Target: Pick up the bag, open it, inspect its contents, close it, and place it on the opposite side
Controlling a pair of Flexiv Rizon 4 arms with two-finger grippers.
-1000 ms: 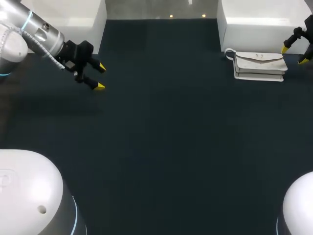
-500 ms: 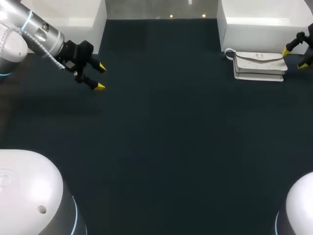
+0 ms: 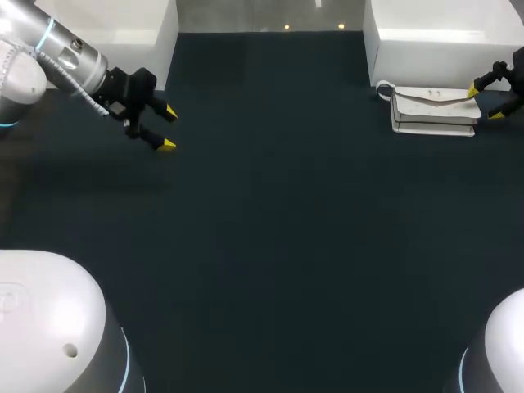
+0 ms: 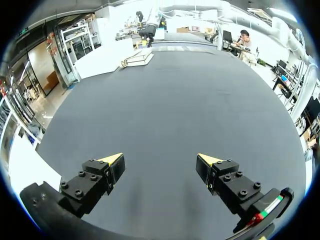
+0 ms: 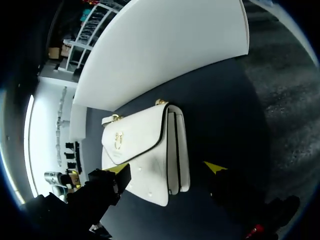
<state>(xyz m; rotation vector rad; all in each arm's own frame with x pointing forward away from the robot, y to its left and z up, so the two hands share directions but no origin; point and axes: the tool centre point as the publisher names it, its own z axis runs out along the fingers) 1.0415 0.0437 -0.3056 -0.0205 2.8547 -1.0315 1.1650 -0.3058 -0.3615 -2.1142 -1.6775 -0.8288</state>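
Handbag is a small white flap purse lying flat at the far right of the tabletop. Probably light, fairly stiff, smooth, maybe slippery. Right claw is spread wide at its end, nothing gripped; I'd pinch across the body. Left claw gapes wide, well apart.

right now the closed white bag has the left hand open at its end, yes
No: it is the right hand, not the left, that is open at the end of the closed white bag. The head view shows it; the left hand is open far across the table.
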